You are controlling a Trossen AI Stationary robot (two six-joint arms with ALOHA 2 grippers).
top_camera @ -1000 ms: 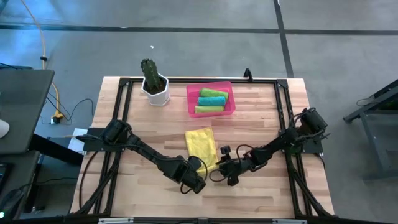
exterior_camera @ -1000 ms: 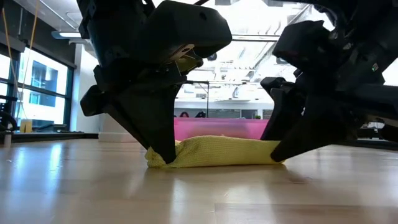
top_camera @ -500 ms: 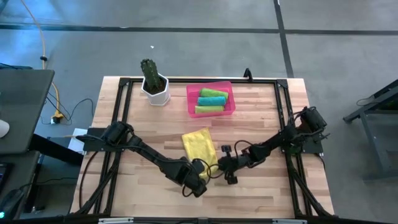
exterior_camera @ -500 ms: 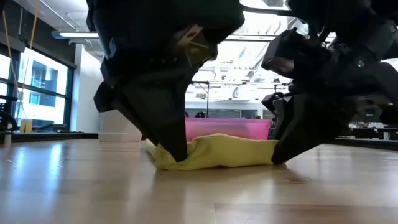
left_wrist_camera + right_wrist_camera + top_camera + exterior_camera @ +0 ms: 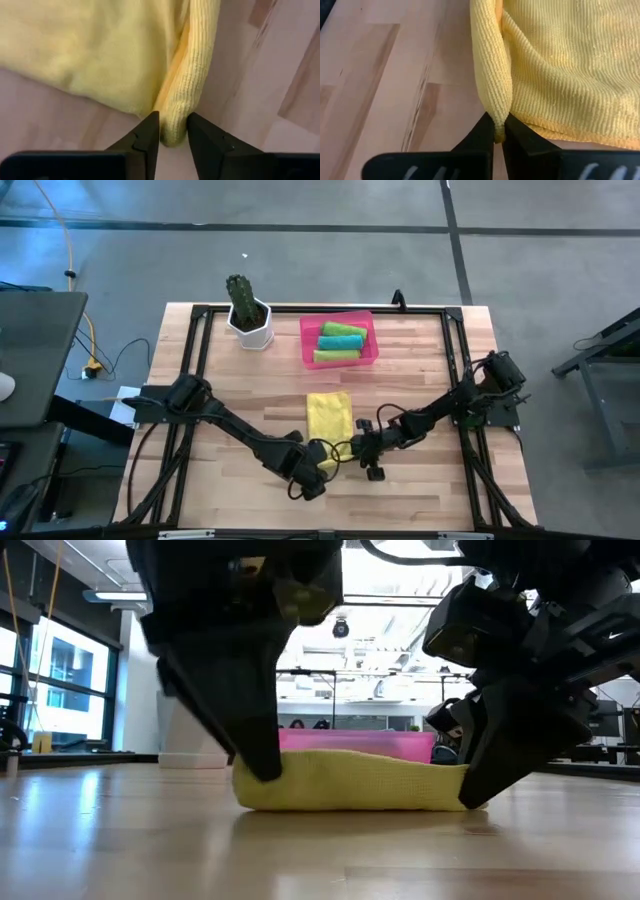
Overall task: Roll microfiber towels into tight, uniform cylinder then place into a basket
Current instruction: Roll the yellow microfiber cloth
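A yellow microfiber towel (image 5: 330, 416) lies on the table's near middle. Its near edge is turned over into a low roll (image 5: 350, 785), and the rest lies flat toward the far side. My left gripper (image 5: 320, 452) is at the roll's left end and my right gripper (image 5: 352, 446) at its right end, the left one opening, the right one shut on the cloth. The pink basket (image 5: 305, 345) stands at the far middle. In it lie two green rolled towels (image 5: 342, 330) and a teal one (image 5: 340, 342). My left gripper has the roll's left end (image 5: 173, 131) between its two fingers, one on each side of the rolled cloth. The fingers come steeply from above, in line with the roll. The roll rests on the table. My right gripper pinches the tip of the roll's right end (image 5: 498, 125) between its two fingers, which stand close together. They slant down from the table's right, in line with the roll. The cloth lies slack on the table.
A white pot with a green cactus (image 5: 250, 325) stands at the far left, beside the basket. A black frame (image 5: 200, 315) runs round the table's edges. Bare wood lies left and right of the yellow towel.
The yellow towel's near edge has been turned over further and now stands taller and more even as a roll; its far part stays flat. The towel has swung from slanted to square with the table. Both wrists have rolled, and the left gripper has risen a little.
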